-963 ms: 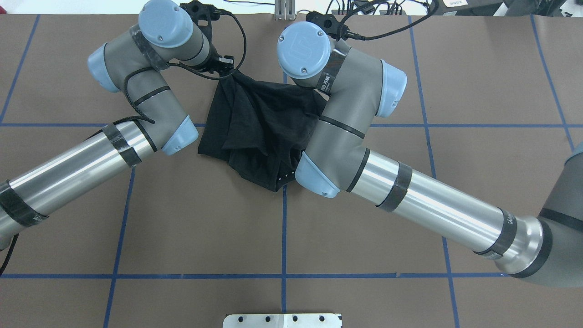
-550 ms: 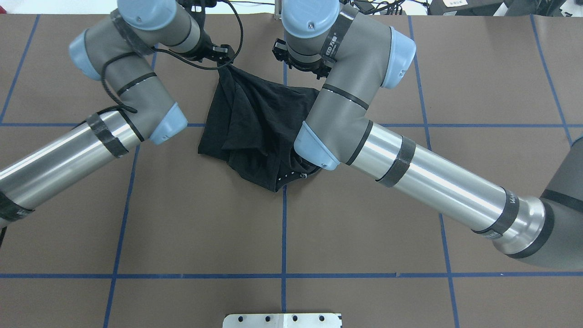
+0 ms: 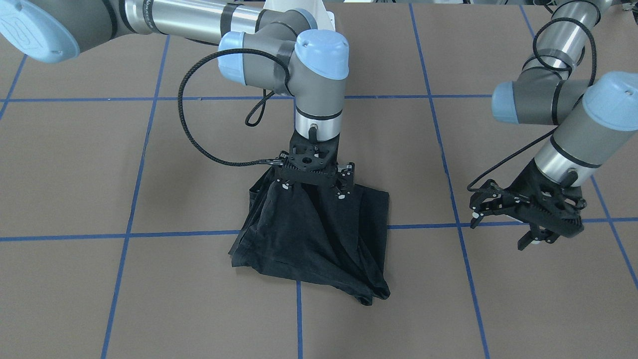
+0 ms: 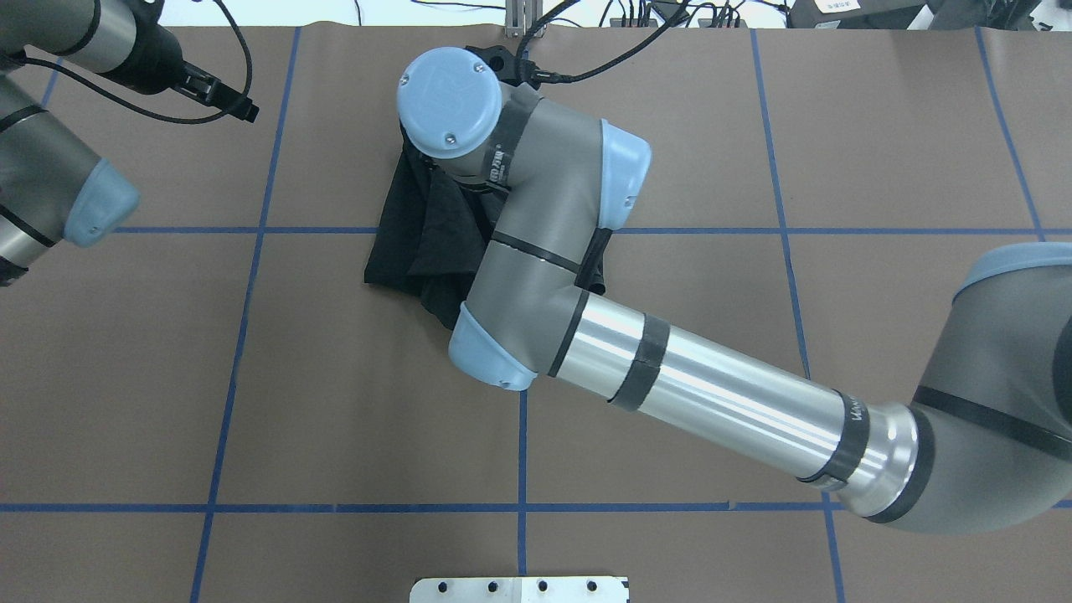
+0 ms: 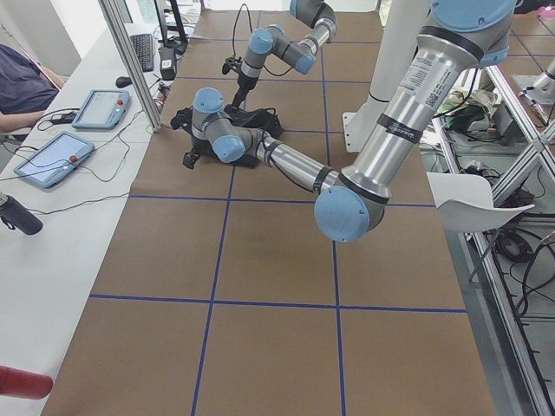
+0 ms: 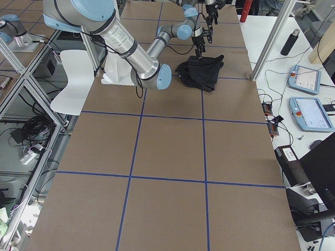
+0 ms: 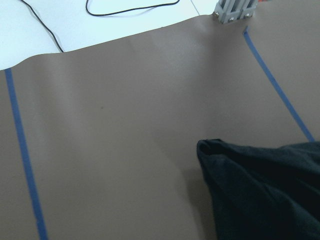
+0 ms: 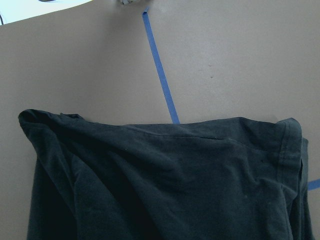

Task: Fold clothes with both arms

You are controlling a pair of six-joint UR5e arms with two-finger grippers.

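Note:
The black T-shirt (image 3: 319, 239) lies bunched on the brown table, plain side out, with no print showing. My right gripper (image 3: 313, 188) points mostly down and is open above the shirt. In the overhead view the right arm (image 4: 536, 218) covers most of the shirt (image 4: 410, 226). My left gripper (image 3: 499, 228) is open and empty, hovering over bare table well clear of the shirt. It also shows at the overhead view's far left (image 4: 239, 105). The right wrist view is about half filled by the shirt (image 8: 165, 180).
Blue tape lines (image 3: 428, 104) divide the brown table cover into squares. A white bracket (image 4: 519, 589) sits at the table's near edge. Tablets (image 6: 309, 112) and a bottle (image 6: 289, 42) lie on the operators' side bench.
My left gripper has let go of the shirt's far corner and swung away to the left. My right arm has moved left over the shirt, which lies on the table under its open gripper.

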